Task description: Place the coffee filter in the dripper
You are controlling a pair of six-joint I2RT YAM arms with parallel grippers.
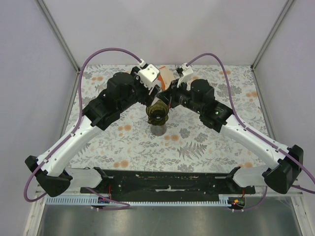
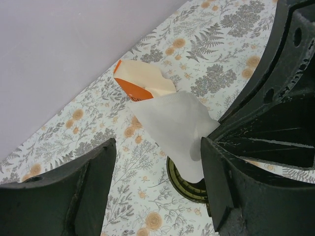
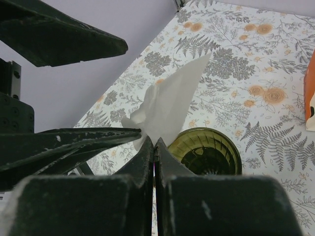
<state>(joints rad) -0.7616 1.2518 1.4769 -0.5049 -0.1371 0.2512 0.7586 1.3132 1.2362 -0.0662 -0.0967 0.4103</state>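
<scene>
The coffee filter (image 3: 170,103), a thin white paper cone, hangs in the air with its lower tip over the rim of the dripper (image 2: 189,189). My right gripper (image 3: 154,142) is shut on the filter's lower edge. The dripper (image 3: 206,152) is a dark green ribbed funnel, and it stands on its grey cup (image 1: 158,129) mid-table. My left gripper (image 2: 157,182) is open and straddles the filter (image 2: 172,123), with one finger (image 2: 216,172) close against the paper's edge. From above, both grippers meet just behind the dripper (image 1: 158,114).
The orange-and-cream filter pack (image 2: 140,83) lies on the floral tablecloth just behind the filter, also seen as the pack (image 1: 165,73) near the back wall. The right gripper's black body (image 2: 275,123) crowds the right of the left wrist view.
</scene>
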